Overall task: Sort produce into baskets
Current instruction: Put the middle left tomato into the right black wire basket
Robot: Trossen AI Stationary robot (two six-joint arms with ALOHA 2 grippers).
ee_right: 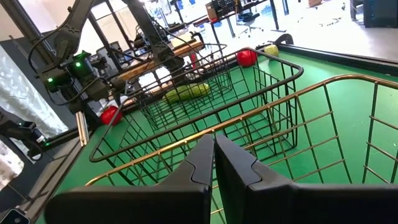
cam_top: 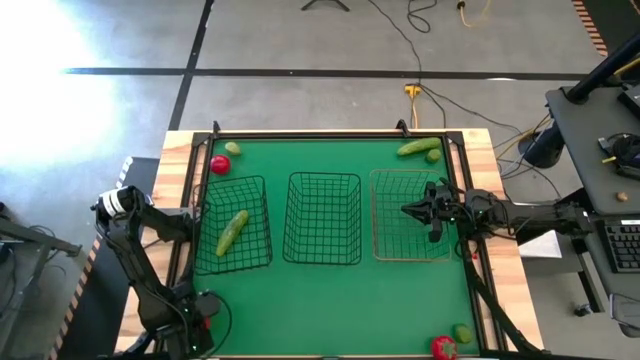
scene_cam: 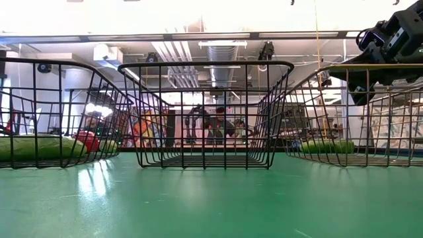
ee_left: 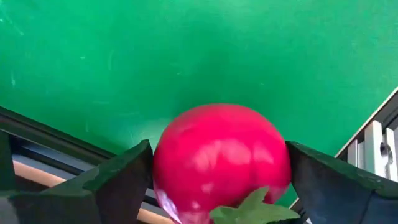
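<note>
My left gripper (cam_top: 205, 318) is at the table's near left corner, closing on a red tomato (ee_left: 221, 158) with a green top. My right gripper (cam_top: 408, 210) is shut and empty above the tan wire basket (cam_top: 385, 250); it also shows in the low view (scene_cam: 390, 39). One cucumber (cam_top: 232, 232) lies in the left black basket (cam_top: 262, 225). The middle black basket (cam_top: 322, 255) holds nothing. A tomato (cam_top: 219, 165) and a lime (cam_top: 232, 148) lie at the far left. A cucumber (cam_top: 418, 148) and a lime (cam_top: 433, 156) lie at the far right. A tomato (cam_top: 443, 347) and a lime (cam_top: 462, 332) lie at the near right corner. My left gripper has the tomato between its two fingers (ee_left: 124, 177), which lie on opposite round sides (ee_left: 163, 168). The green top (ee_left: 249, 210) faces back toward the wrist. Whether the tomato is clear of the table cannot be told.
The three baskets stand in a row across the table's middle. A raised black rail (cam_top: 330, 132) runs round the green mat. Open mat lies in front of the baskets (cam_top: 330, 300).
</note>
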